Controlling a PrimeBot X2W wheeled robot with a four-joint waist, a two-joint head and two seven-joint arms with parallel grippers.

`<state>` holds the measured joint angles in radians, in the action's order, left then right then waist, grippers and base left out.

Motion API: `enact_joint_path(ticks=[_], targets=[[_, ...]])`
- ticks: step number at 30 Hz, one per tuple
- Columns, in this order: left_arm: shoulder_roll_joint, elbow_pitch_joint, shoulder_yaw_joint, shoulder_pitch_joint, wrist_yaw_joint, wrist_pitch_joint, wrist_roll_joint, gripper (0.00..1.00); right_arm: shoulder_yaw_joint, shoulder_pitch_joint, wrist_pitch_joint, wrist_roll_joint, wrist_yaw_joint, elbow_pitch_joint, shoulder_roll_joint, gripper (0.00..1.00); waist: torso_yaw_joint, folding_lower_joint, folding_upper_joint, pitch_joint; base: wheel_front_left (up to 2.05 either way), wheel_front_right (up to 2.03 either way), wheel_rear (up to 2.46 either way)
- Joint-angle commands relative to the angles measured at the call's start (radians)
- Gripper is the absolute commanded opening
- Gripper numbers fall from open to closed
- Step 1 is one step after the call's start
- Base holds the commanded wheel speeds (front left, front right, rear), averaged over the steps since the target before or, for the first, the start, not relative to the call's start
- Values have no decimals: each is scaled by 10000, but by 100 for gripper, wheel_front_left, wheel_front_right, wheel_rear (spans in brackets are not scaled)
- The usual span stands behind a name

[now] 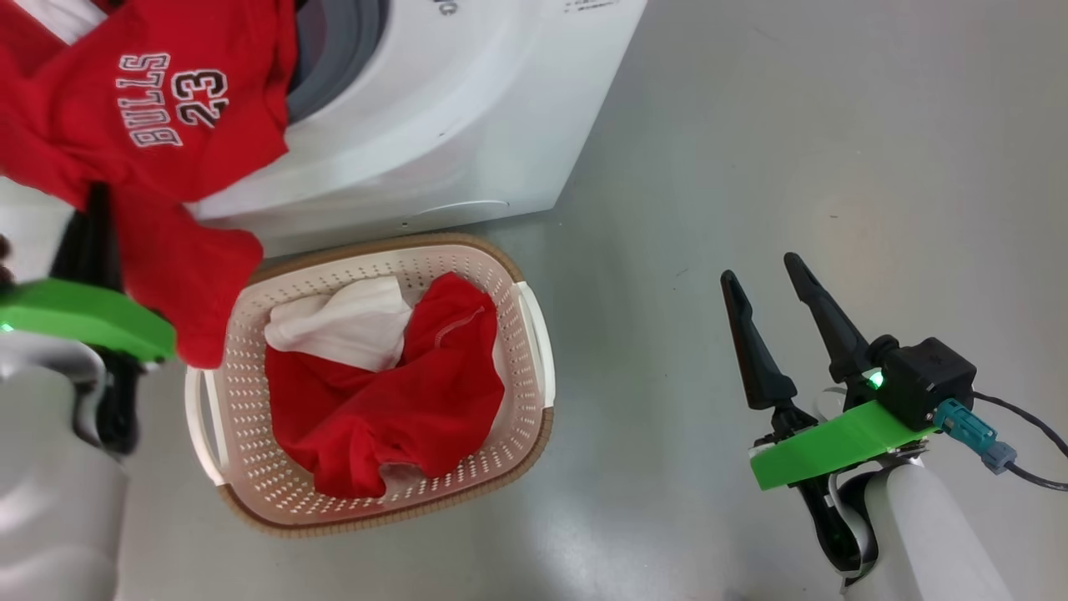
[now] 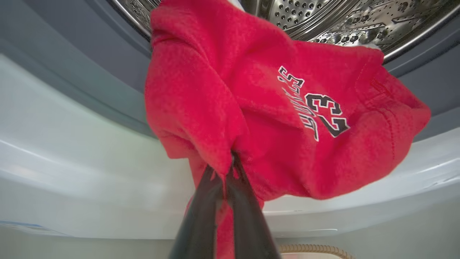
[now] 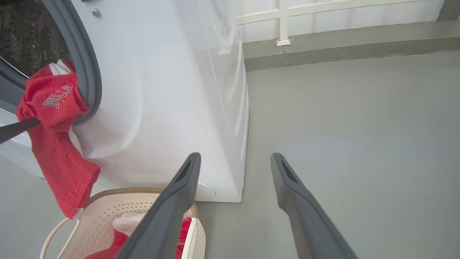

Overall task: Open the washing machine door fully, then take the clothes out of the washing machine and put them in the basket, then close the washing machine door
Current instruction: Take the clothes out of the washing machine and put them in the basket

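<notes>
A: Well, how does the washing machine (image 1: 434,125) sit to the basket (image 1: 534,334)?
B: Just behind it. The basket, with one red garment (image 1: 417,401) inside, stands on the floor (image 1: 834,125) before its front.
A: And the red jersey (image 1: 167,108)?
B: It hangs lengthwise from the lip of the drum (image 2: 323,14) toward the basket's left rim. The left claw (image 2: 231,160), pressed together, pinches a fold of it, and the basket lies below, to its right. The right claw (image 1: 759,267) is spread, well apart.
</notes>
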<state>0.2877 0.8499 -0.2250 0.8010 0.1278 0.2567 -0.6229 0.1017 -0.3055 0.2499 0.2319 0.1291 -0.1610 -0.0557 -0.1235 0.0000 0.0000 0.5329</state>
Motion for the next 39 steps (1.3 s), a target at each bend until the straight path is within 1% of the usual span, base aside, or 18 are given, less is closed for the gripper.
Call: enact_joint_path(ticks=[1,9,19,26,31,36,39], targets=[[364,-326,205,-341,29,51,54,0,181,31,118,15,16,219,54,100,59,0,0,-47,0,0,0],[-203,-1292,-152,-1720,29,51,460,0,136,94,118,-3,16,182,54,100,264,0,0,-203,0,0,0],[-750,-1478,-1815,-2541,29,51,651,0,157,90,118,-5,16,148,55,100,379,0,0,-270,0,0,0],[-1002,-1162,-3314,-2753,29,51,506,0,214,143,118,21,16,124,55,100,339,0,0,-300,0,0,0],[-1120,-804,-4107,-2750,29,51,120,0,233,178,118,45,16,166,55,100,304,0,0,-271,0,0,0],[-1116,-303,-4816,-2583,29,51,-332,0,255,157,118,49,16,190,55,100,259,0,0,-173,0,0,0],[-1096,-80,-5062,-2447,29,51,-583,0,294,134,118,69,16,205,55,100,217,0,0,-90,0,0,0]])
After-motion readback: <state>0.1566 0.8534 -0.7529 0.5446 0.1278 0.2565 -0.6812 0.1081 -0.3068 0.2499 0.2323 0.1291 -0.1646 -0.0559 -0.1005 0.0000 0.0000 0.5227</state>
